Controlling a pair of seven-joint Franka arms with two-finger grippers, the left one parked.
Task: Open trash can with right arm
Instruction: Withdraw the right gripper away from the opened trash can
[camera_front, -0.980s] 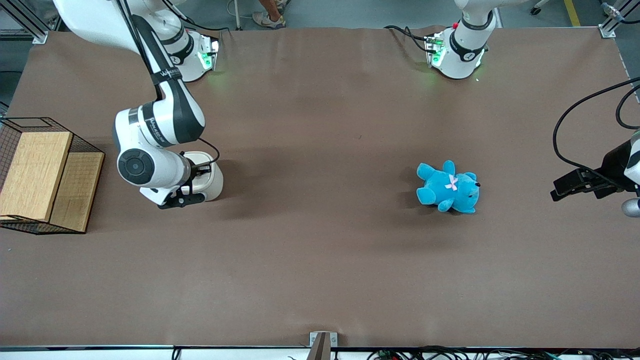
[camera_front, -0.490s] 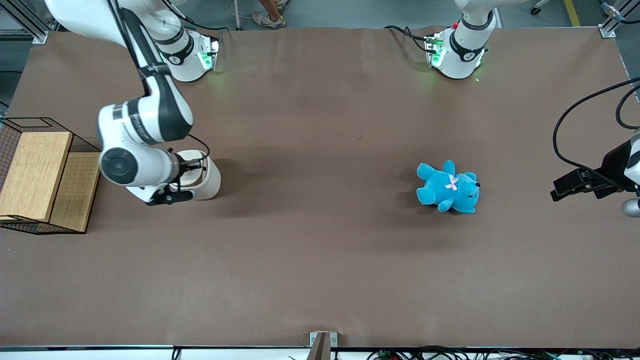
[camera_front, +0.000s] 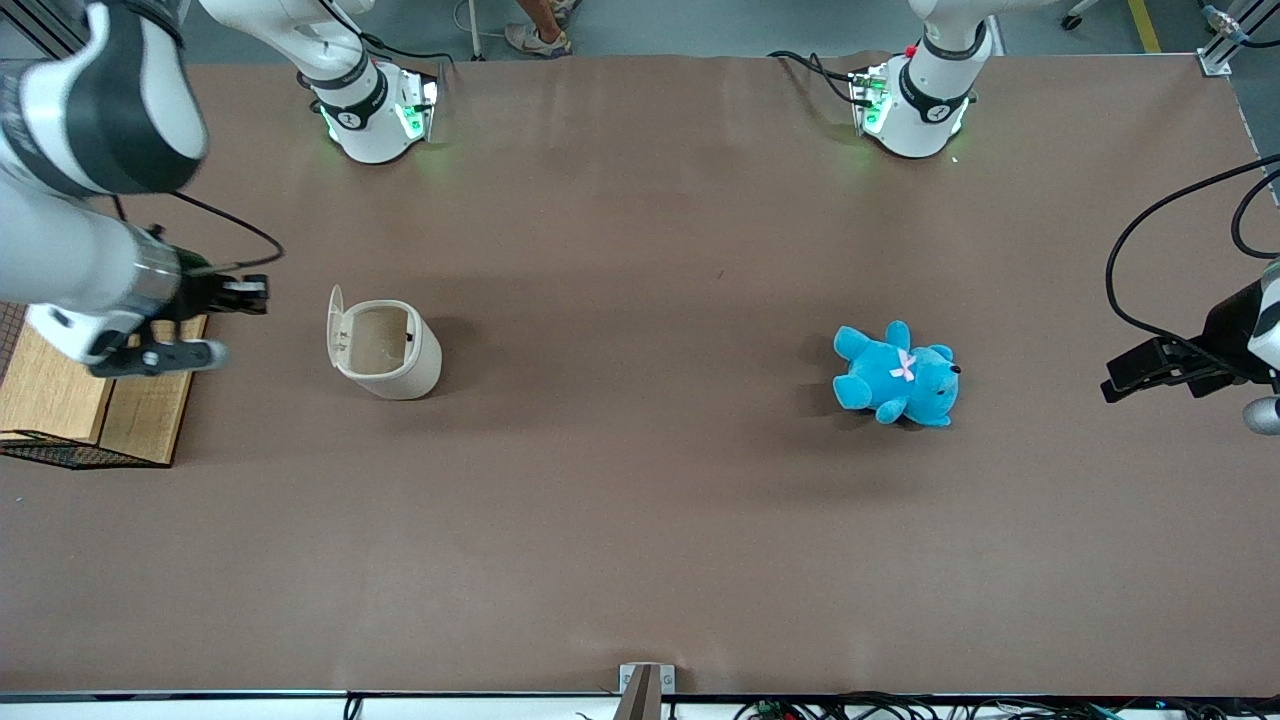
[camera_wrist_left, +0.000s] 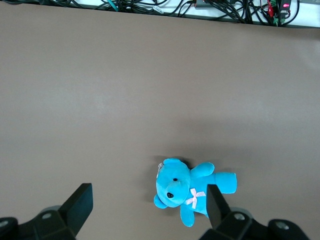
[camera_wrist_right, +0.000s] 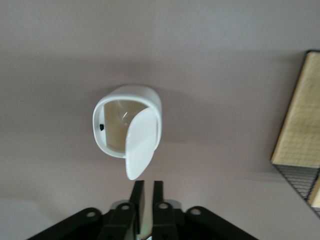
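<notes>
Worktop (camera_front: 640, 520) carries the same items in the same places as a second ago; the change lies with the right arm (camera_front: 90, 150) and the bin lid. A second ago the arm was bent low over the trash can (camera_front: 385, 350), its wrist covering the bin's top. It has since swung away toward its own end of the worktop and risen, and now sits over the wood-and-mesh box (camera_front: 100, 390) at that edge, well apart from the bin.

The trash can has not shifted: it stands toward the working arm's end, roughly midway between the worktop edge nearest the front camera and the edge where the arm bases are mounted. Its lid (camera_front: 335, 322) now stands up on its hinge at the side facing the box, and the tan interior shows in both the front and right wrist views.

The hand (camera_wrist_right: 147, 192) is clear of the bin and grasps nothing; in the wrist view its fingers (camera_wrist_right: 136, 195) lie nearly together with only a narrow slit between them.

The blue teddy (camera_front: 897, 375) lies untouched toward the parked arm's end.

Judgement: the opening appears accomplished. Whether the lid will hold upright unaided cannot be confirmed from this moment alone.
</notes>
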